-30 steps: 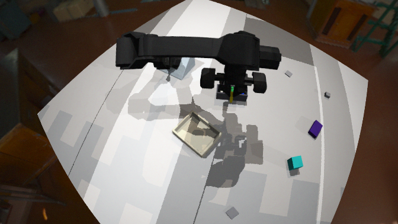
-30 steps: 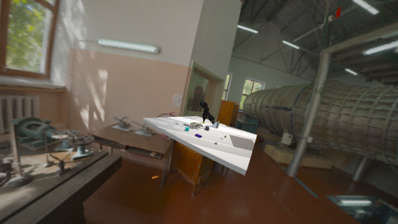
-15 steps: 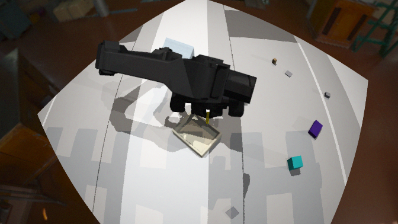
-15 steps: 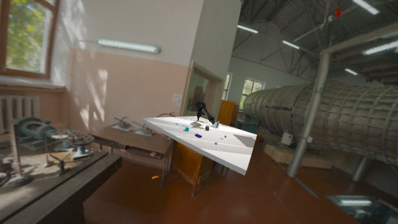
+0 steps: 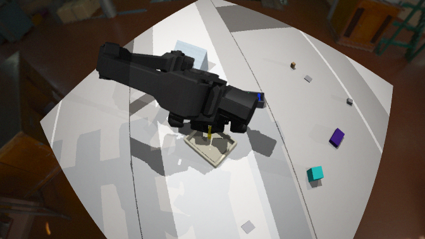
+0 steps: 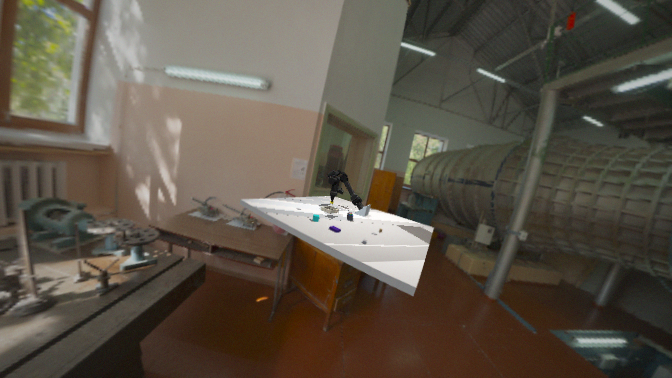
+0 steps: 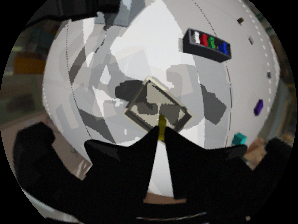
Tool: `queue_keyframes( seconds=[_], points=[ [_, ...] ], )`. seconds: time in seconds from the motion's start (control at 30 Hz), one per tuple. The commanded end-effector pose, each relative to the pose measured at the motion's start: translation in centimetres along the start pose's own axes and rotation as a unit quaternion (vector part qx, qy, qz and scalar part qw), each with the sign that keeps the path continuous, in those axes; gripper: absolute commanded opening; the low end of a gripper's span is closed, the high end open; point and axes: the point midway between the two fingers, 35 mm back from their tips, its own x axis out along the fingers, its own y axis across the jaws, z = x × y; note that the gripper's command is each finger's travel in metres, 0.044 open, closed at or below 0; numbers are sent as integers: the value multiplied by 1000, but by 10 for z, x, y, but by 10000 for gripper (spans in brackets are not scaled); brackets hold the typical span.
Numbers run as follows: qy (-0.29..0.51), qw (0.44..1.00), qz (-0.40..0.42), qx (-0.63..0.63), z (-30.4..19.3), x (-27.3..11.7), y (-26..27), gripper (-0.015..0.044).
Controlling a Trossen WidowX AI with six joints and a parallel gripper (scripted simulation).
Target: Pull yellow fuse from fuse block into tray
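My gripper [image 7: 161,129] is shut on the yellow fuse [image 5: 209,133] [image 7: 161,128] [image 6: 332,203], which hangs below the fingertips. It is held above the beige tray [image 5: 200,153] [image 7: 137,120], over the tray's near part in the wrist view; its exact height is hard to tell. The dark fuse block [image 7: 206,49] [image 5: 261,104] stands apart from the tray, with white, red, green and blue fuses in it and a gap between green and blue. In the top view the arm hides most of the block.
A pale blue wedge-shaped block [image 5: 193,52] stands behind the arm. A purple block [image 5: 336,138] [image 7: 258,107] and a teal cube [image 5: 315,174] [image 7: 239,139] lie off to the right. Small brown and grey pieces lie farther out, and a flat grey tile [image 5: 248,226] lies near the bottom.
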Motion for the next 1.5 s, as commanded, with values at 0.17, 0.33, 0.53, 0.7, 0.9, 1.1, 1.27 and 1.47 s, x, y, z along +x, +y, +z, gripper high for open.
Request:
queue_keyframes(
  seconds=[0.17,0.33,0.53,0.7,0.9,1.1,1.27,1.47],
  points=[
    [2,1000,0,1,-1,13,1,0],
    [3,1000,0,1,-1,21,1,0],
    [3,1000,0,1,-2,31,2,0],
    [1,1000,0,0,-1,30,1,79],
    [1,1000,0,0,-1,30,1,236],
    [1,1000,0,1,-1,12,1,330],
    [2,1000,0,1,-1,-6,2,330],
    [2,1000,0,1,-1,-6,2,330]
  ],
)
